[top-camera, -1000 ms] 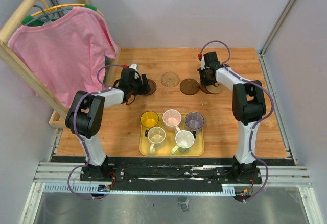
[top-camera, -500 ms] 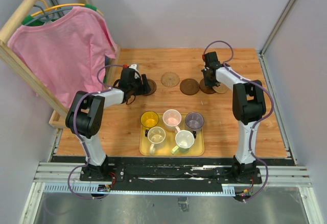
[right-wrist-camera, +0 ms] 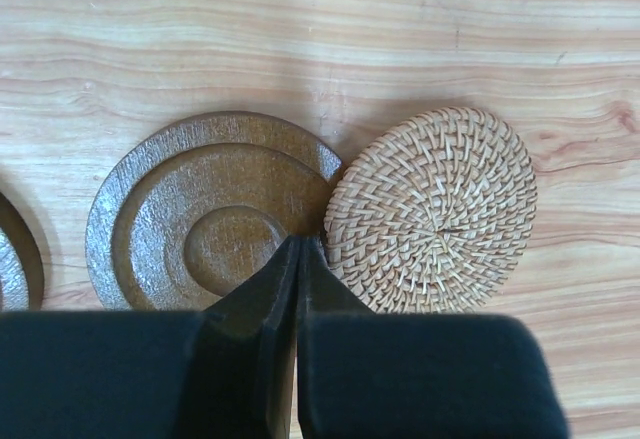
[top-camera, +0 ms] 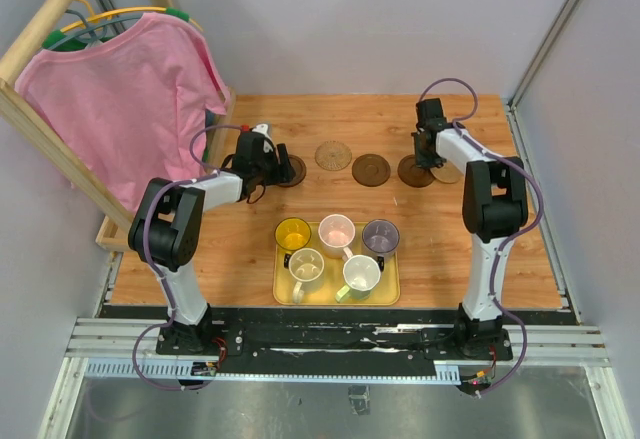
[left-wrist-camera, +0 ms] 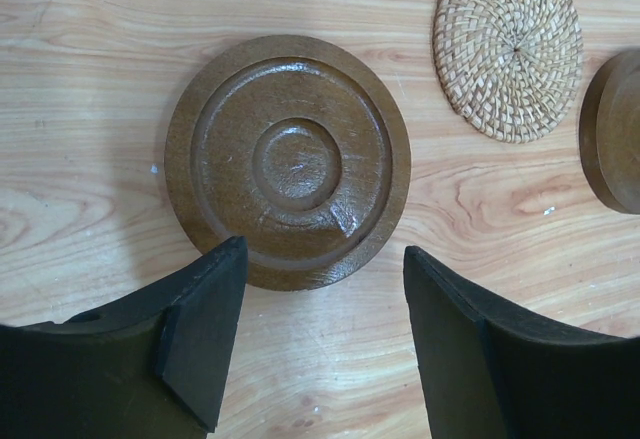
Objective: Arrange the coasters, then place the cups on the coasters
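Right tool point(right-wrist-camera: 297, 251), pressed together, touches where wood coaster point(right-wrist-camera: 190, 221) and woven coaster point(right-wrist-camera: 438, 209) meet, far right, likely to push them apart. Left tool point(left-wrist-camera: 325, 269) hangs spread over the left coaster point(left-wrist-camera: 288, 159).

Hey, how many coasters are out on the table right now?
5, in a row, left to right: dark coaster by the left gripper, woven coaster, second dark coaster, third dark coaster, second woven coaster by the right gripper.

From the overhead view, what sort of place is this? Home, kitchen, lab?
Most likely a lab test cell, not a home: two arms bolted to an aluminium rail, plain grey panels boxing in the wooden table, and staged props, a tray of cups and a pink shirt on a rack.
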Robot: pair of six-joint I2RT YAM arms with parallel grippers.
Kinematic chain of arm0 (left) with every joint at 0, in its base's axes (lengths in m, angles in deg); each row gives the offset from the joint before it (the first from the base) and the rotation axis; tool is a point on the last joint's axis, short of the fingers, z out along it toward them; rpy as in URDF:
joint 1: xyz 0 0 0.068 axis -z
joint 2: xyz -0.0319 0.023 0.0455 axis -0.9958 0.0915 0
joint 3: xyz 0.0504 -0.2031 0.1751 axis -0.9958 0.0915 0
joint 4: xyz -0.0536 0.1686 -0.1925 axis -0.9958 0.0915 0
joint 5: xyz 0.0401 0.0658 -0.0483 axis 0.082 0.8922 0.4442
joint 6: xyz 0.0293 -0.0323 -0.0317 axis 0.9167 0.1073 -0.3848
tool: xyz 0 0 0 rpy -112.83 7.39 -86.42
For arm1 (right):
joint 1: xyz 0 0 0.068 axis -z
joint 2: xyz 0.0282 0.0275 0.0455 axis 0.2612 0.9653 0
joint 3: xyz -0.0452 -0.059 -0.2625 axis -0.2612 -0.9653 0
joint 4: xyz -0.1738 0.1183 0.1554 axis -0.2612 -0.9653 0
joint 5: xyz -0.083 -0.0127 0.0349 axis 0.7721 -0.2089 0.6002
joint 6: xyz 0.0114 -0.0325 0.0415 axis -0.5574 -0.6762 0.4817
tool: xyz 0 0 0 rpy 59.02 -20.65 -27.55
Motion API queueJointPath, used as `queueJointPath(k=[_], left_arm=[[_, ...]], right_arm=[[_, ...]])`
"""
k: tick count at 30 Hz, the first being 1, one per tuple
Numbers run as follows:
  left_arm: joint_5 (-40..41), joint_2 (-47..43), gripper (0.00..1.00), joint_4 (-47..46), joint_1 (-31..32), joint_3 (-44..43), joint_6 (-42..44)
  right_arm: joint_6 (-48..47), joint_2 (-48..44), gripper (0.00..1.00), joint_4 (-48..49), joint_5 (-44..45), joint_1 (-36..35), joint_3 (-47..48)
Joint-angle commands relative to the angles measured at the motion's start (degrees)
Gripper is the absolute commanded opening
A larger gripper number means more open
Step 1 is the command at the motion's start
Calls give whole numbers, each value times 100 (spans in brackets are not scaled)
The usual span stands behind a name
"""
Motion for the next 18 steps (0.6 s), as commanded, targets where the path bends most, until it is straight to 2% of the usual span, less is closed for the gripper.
queueJointPath(k=[1, 6, 9, 12, 18], left_arm=[[91, 106, 68, 45, -16, -203, 95], [129, 138, 68, 104, -19, -303, 129], [169, 190, 67, 141, -19, -357, 127], [282, 302, 65, 306, -16, -471, 72], [338, 507, 62, 577, -17, -717, 54]], right_arm=[[115, -258, 1, -27, -253, 117, 189], [224, -510, 1, 311, -893, 118, 21], [334, -546, 3, 480, -1609, 96, 62], [380, -433, 4, 495, -2194, -81, 332], [57, 126, 5, 142, -2370, -853, 1302]])
